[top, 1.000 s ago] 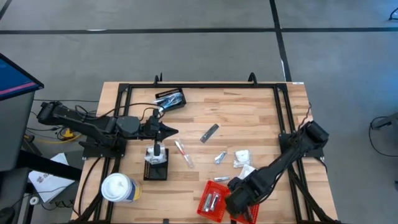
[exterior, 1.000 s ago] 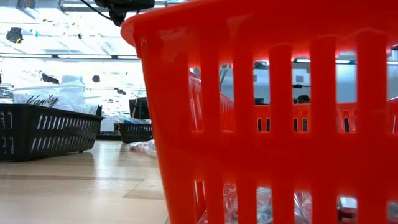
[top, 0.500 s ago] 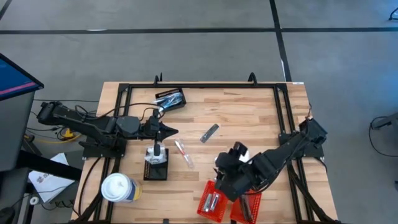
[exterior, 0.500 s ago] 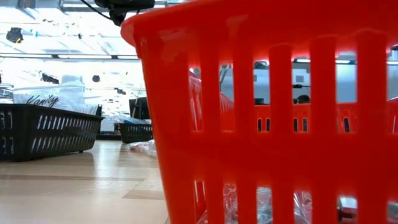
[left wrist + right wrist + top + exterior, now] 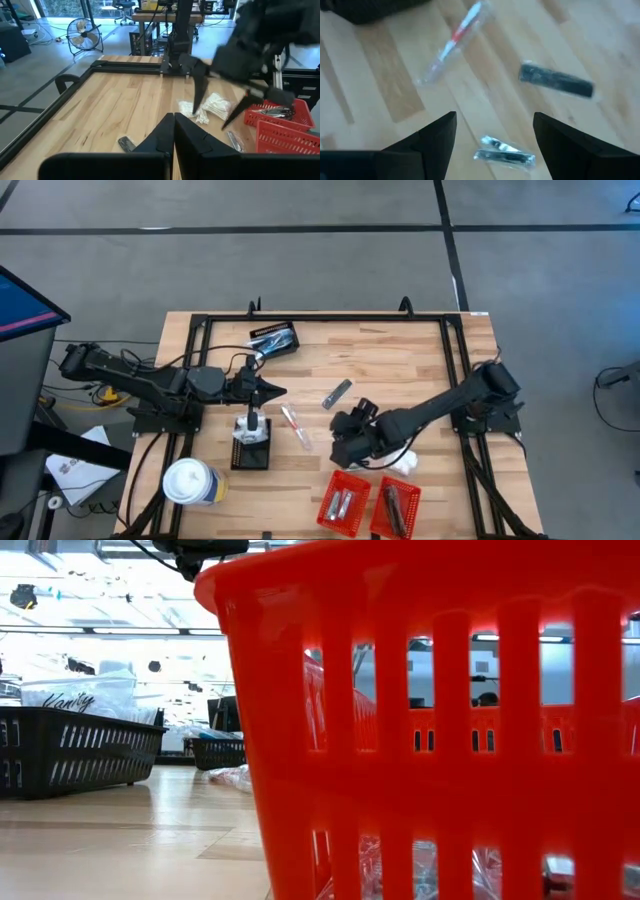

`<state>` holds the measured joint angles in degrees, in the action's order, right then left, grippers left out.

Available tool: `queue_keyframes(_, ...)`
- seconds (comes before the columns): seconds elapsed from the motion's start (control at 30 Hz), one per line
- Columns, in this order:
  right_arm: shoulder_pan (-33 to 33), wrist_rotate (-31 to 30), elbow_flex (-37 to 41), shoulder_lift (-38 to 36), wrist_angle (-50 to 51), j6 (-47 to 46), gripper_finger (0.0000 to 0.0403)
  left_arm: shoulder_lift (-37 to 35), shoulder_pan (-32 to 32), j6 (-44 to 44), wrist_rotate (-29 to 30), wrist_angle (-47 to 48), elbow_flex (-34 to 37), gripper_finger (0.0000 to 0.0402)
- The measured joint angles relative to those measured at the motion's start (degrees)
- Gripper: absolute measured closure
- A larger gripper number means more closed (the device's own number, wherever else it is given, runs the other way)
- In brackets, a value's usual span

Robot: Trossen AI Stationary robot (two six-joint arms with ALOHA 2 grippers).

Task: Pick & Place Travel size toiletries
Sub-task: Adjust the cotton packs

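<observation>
The toiletries lie on the wooden table (image 5: pixel 420 350). In the right wrist view I see a silvery sachet (image 5: pixel 504 150), a dark grey stick (image 5: pixel 556 80) and a pinkish tube (image 5: pixel 452 42). From above, the stick (image 5: pixel 337 393) and the tube (image 5: pixel 295 425) show too, with white packets (image 5: pixel 402 461) beside the right arm. My right gripper (image 5: pixel 341 443) hovers open above the sachet, its fingers (image 5: pixel 440 137) on either side of it and clear of it. My left gripper (image 5: pixel 272 390) waits shut at the left, holding nothing.
Two red baskets (image 5: pixel 345 502) (image 5: pixel 397 505) stand at the near edge, each with items in it. One black basket (image 5: pixel 275 340) sits at the far left, another (image 5: pixel 252 445) below my left gripper. A white lidded cup (image 5: pixel 190 482) stands near left. A red basket wall (image 5: pixel 430 720) fills the low view.
My right gripper has swung from above the red baskets at the near edge toward the table's far and left side. It now hangs over the sachet mid-table, and its wrist has turned on the way.
</observation>
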<state>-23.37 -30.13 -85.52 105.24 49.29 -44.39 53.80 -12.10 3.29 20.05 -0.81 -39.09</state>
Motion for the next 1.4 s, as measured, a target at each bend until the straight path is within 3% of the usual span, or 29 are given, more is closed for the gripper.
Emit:
queue_keyframes(0.13, 0.36, -3.86, 2.38, -6.63, -4.79, 4.00, 0.0145, 0.00, 0.00, -0.02, -0.01, 1.11, 0.00, 0.0399)
queue_keyframes(0.27, 1.09, -3.66, 7.82, -14.65, -19.20, 15.91, 0.0145, -0.24, 0.00, -0.16, -1.80, 6.28, -0.01, 0.0399)
queue_keyframes(0.33, 1.85, -0.58, 11.02, -18.73, -29.69, 24.47, 0.0145, -1.08, 0.02, -1.38, -4.25, 11.25, 0.00, 0.0399)
queue_keyframes(0.47, 4.61, 12.58, 18.27, -24.89, -47.46, 38.64, 0.0145, -1.85, 0.02, -1.08, -9.48, 14.79, -0.02, 0.0399)
queue_keyframes(0.53, 6.25, 17.86, 21.46, -27.52, -53.15, 42.09, 0.0145, -2.01, -0.09, -1.02, -12.71, 14.05, -0.05, 0.0399)
queue_keyframes(0.63, 8.40, 19.73, 25.87, -30.80, -58.30, 42.87, 0.0145, -1.95, -0.11, -1.22, -15.75, 13.52, -0.04, 0.0399)
queue_keyframes(0.73, 9.97, 19.51, 31.17, -33.04, -61.45, 40.98, 0.0145, -1.95, 0.11, -1.72, -15.72, 9.60, -0.02, 0.0399)
queue_keyframes(0.87, 14.93, 19.53, 35.64, -37.72, -59.32, 30.10, 0.0145, -1.97, 0.23, -4.93, -15.34, 3.06, -0.04, 0.0399)
queue_keyframes(1.03, 21.25, 14.92, 43.15, -45.70, -47.06, 14.90, 0.0145, -1.85, 0.17, -5.97, -15.32, 0.95, -0.02, 0.0399)
queue_keyframes(1.23, 26.03, 13.75, 49.66, -52.30, -29.45, -2.37, 0.0145, -0.18, 0.17, -5.99, -15.11, 0.64, -0.02, 0.0399)
queue_keyframes(1.4, 24.39, 18.42, 51.37, -52.08, -26.89, -3.44, 0.0145, 2.75, 0.36, -6.03, -14.20, 0.36, -0.02, 0.0399)
